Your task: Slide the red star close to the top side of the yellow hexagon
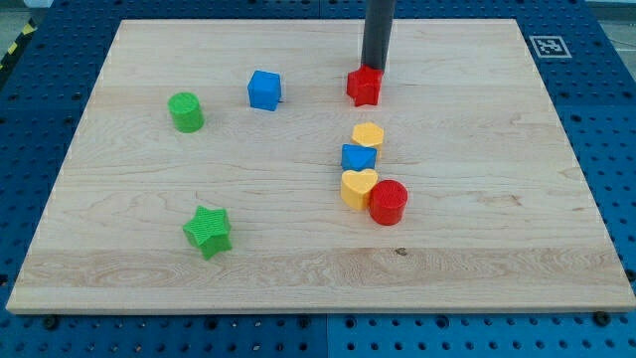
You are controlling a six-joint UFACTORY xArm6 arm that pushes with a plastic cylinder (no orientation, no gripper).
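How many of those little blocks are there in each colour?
Red: 2, the red star and the red cylinder
Blue: 2, the blue cube and the blue triangle
Green: 2, the green cylinder and the green star
Yellow: 2, the yellow hexagon and the yellow heart
Total: 8

Pale wood-grain board on a blue perforated table, bearing a red star, yellow hexagon, blue triangle, yellow heart, red cylinder, blue cube, green cylinder, green star; dark grey rod.
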